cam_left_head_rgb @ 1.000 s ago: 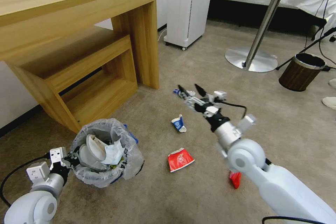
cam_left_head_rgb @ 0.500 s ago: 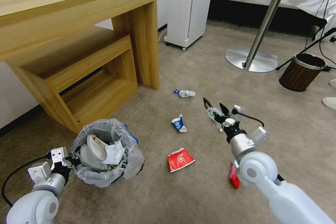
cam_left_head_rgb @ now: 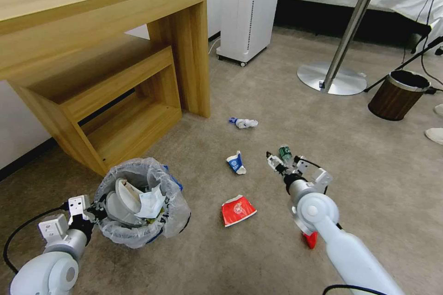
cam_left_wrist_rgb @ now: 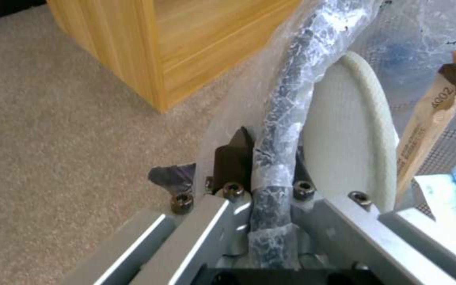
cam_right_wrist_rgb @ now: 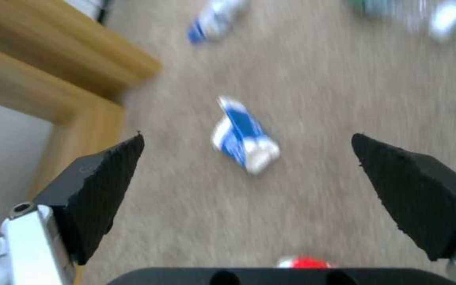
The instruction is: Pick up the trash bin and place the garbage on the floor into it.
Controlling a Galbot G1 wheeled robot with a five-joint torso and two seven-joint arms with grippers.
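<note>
The trash bin [cam_left_head_rgb: 171,209], round with a translucent bag liner, hangs tilted at the lower left and holds a white slipper [cam_left_head_rgb: 121,196] and papers. My left gripper [cam_left_head_rgb: 93,212] is shut on the trash bin's bagged rim [cam_left_wrist_rgb: 286,99]. Garbage lies on the carpet: a red-white carton [cam_left_head_rgb: 237,209], a blue-white wrapper [cam_left_head_rgb: 236,162], another wrapper [cam_left_head_rgb: 243,123], a green-label bottle [cam_left_head_rgb: 284,152] and a red wrapper [cam_left_head_rgb: 310,238] partly behind my right arm. My right gripper [cam_left_head_rgb: 280,162] hangs open and empty just before the green-label bottle. Its wrist camera looks down on the blue-white wrapper [cam_right_wrist_rgb: 238,122].
A wooden desk [cam_left_head_rgb: 92,32] with low shelves stands at the left. A white appliance [cam_left_head_rgb: 247,9] is at the back. To the right are a round table's metal base [cam_left_head_rgb: 331,78], a brown wood-grain bin [cam_left_head_rgb: 397,94], cables and a white slipper [cam_left_head_rgb: 434,134].
My right arm has drawn back toward me and lowered, from over the far wrapper to beside the green-label bottle, still open. The left gripper holds the bin as before.
</note>
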